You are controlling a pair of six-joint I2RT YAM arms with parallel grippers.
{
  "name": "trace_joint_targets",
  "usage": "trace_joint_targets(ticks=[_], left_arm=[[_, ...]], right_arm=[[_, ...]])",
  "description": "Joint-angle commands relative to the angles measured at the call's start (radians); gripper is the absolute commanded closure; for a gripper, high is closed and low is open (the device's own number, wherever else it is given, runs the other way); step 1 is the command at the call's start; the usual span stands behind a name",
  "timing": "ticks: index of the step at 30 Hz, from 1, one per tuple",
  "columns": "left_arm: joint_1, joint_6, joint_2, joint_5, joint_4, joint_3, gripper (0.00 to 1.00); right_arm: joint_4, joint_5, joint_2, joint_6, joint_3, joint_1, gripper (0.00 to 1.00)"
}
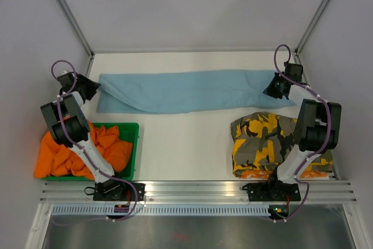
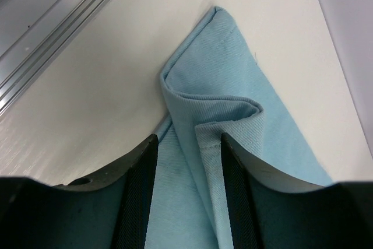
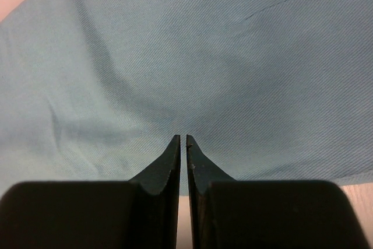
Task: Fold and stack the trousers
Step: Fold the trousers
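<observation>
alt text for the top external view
Light-blue trousers lie along the far side of a white table, the left gripper and right gripper at their ends. A folded camouflage pair sits near right, orange cloth in a green bin near left.

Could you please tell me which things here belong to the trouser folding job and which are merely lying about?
Job: light-blue trousers, camouflage trousers, orange trousers.
Lying about: green bin, aluminium rail.
</observation>
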Motion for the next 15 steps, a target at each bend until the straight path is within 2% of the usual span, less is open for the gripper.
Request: trace_joint_targets(ticks=[1, 15], left_arm=[[-0.004, -0.059, 0.029, 0.053, 0.121, 0.005, 0.47], [-0.041, -0.085, 0.066, 0.089, 0.187, 0.035, 0.53]], right_arm=[[0.015, -0.002, 0.018, 0.014, 0.037, 0.011, 0.87], [0.014, 0.006, 0.048, 0.024, 0.05, 0.03, 0.87]])
